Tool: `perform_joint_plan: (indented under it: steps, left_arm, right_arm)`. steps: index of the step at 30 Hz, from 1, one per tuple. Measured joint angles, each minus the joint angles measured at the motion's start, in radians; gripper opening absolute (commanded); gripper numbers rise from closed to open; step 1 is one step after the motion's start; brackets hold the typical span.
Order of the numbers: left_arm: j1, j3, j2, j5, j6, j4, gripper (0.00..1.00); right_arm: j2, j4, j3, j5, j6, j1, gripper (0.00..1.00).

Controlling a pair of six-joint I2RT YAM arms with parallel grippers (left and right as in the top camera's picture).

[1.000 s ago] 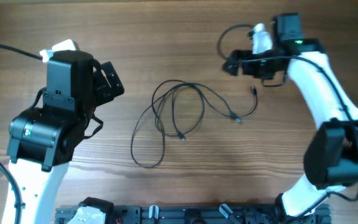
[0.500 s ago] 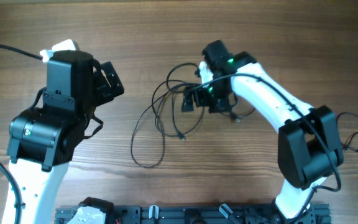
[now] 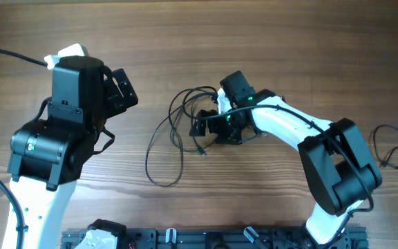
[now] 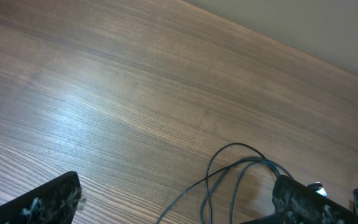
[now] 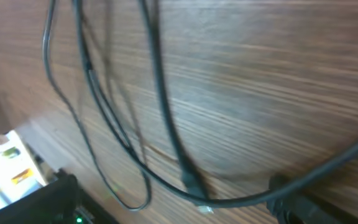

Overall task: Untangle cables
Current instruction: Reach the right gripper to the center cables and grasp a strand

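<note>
Cables (image 3: 177, 128) in loose loops under a wide-spread right gripper (image 3: 213, 130)

The cables are very thin, black and limp. They lie flat on the wooden table (image 3: 268, 41) in several overlapping loops. The strands cross most thickly directly below the right gripper and just to its left. One long open loop trails away from the right gripper toward the robot's base. A tiny plug end with a pale tip (image 3: 203, 152) lies just on the near side of the right gripper.

In the right wrist view the cables (image 5: 163, 93) sweep across the wood grain as blurred dark curves, and one ends in a small plug (image 5: 194, 183). In the left wrist view their far loops (image 4: 248, 163) arch over bare wood.

The right gripper hangs low over the tangle with its jaws as wide as they go, and no strand is pinched between them. The left gripper (image 3: 121, 88) sits well to the left of the right gripper. Its jaws are fully apart too and it carries nothing. Both of its fingers (image 4: 45, 199) show at the bottom edge of its own camera.

A white label with orange and green marks (image 5: 5, 163) shows at the edge of the right wrist view, too blurred to read.
</note>
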Motion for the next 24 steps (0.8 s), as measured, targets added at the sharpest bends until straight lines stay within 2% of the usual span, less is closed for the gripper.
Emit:
perform_joint_plan:
  steps: [2,5,6,7,8,9,16,24]
  left_arm:
    - [0.000,0.000,0.000,0.000,0.000,0.000,1.00]
    - [0.000,0.000,0.000,0.000,0.000,0.000,1.00]
    - [0.000,0.000,0.000,0.000,0.000,-0.001,1.00]
    - [0.000,0.000,0.000,0.000,0.000,0.000,1.00]
    - [0.000,0.000,0.000,0.000,0.000,0.000,1.00]
    - [0.000,0.000,0.000,0.000,0.000,0.000,1.00]
    - [0.000,0.000,0.000,0.000,0.000,0.000,1.00]
    - [0.000,0.000,0.000,0.000,0.000,0.000,1.00]
  right_arm:
    - [-0.004,0.065,-0.026,-0.026,0.019,0.011,0.99]
    - [-0.006,0.189,-0.067,-0.050,0.080,0.024,0.72]
    - [-0.006,0.225,-0.078,-0.043,0.103,0.024,0.61]
    - [0.000,0.304,-0.103,-0.027,0.139,0.025,0.34]
    - [0.006,0.321,-0.106,-0.010,0.153,0.025,0.16]
    - [0.007,0.351,-0.113,0.002,0.167,0.025,0.04]
    - [0.008,0.501,-0.116,0.058,0.225,0.025,0.05]
    - [-0.013,0.472,-0.107,0.070,0.210,0.025,0.05]
